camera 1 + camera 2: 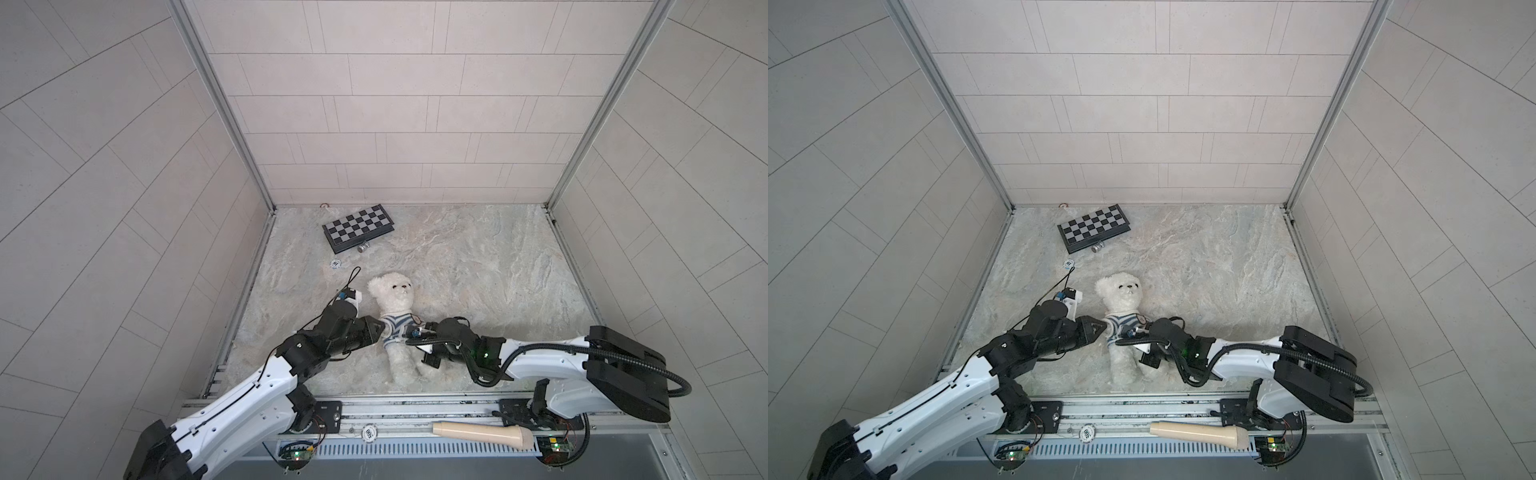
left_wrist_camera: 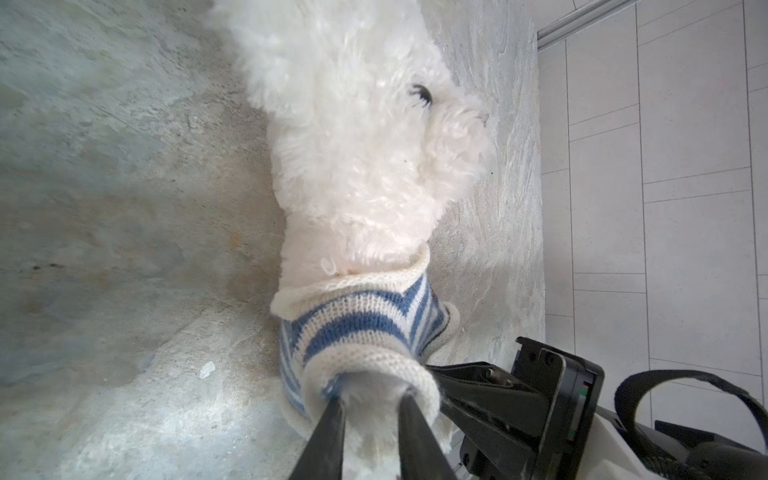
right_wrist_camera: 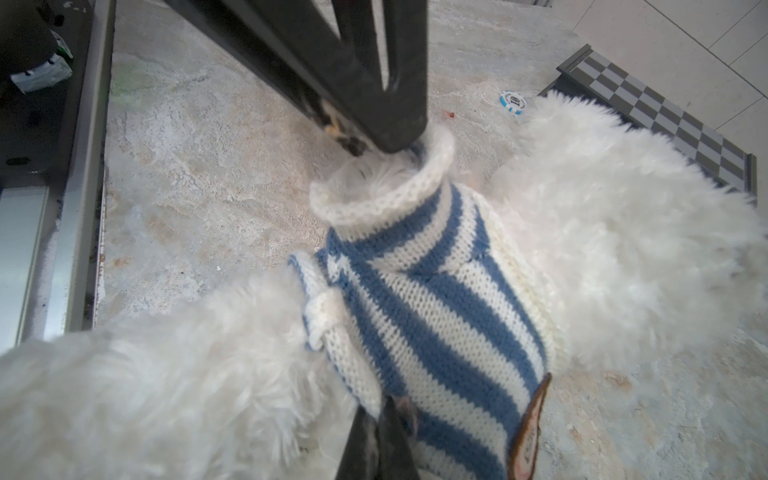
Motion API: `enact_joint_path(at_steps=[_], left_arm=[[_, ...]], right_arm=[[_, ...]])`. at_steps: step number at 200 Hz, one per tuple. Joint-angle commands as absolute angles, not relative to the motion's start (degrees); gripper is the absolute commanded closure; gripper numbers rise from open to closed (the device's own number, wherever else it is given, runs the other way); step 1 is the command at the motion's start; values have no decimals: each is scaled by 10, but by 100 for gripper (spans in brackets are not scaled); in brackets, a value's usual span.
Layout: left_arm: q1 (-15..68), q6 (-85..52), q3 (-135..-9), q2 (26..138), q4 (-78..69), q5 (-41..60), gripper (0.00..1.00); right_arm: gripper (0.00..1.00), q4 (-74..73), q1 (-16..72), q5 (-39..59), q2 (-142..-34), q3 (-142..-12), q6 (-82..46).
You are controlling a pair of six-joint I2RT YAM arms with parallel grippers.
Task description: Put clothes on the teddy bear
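Only the right wrist view made the "10" on the round blue-and-white poker chip (image 3: 513, 102) legible; the lettering on the brown oval badge (image 3: 530, 432) of the blue-and-white striped knitted shirt (image 3: 436, 299) was too blurred to read. In both top views the white fluffy teddy bear (image 1: 392, 291) lay on its back, near and left of centre. The left gripper (image 2: 374, 399) stood narrowly parted at the sleeve cuff around paw fur, and the right gripper (image 3: 376, 409) was closed at the hem.

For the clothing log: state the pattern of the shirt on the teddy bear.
The shirt has blue-and-white knitted stripes, clearest in the right wrist view.
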State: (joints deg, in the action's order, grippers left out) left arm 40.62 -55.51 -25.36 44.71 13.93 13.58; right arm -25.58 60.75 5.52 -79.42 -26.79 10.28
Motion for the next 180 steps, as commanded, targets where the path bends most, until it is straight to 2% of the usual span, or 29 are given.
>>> enact_joint_path(at_steps=[1,180], left_arm=[[404,-554,-260,457,130,126,72],[443,-553,-262,570,83,109,70]], right_arm=[[100,-250,613,57,-802,-278,111],[100,-261,616,62,-832,-279,121]])
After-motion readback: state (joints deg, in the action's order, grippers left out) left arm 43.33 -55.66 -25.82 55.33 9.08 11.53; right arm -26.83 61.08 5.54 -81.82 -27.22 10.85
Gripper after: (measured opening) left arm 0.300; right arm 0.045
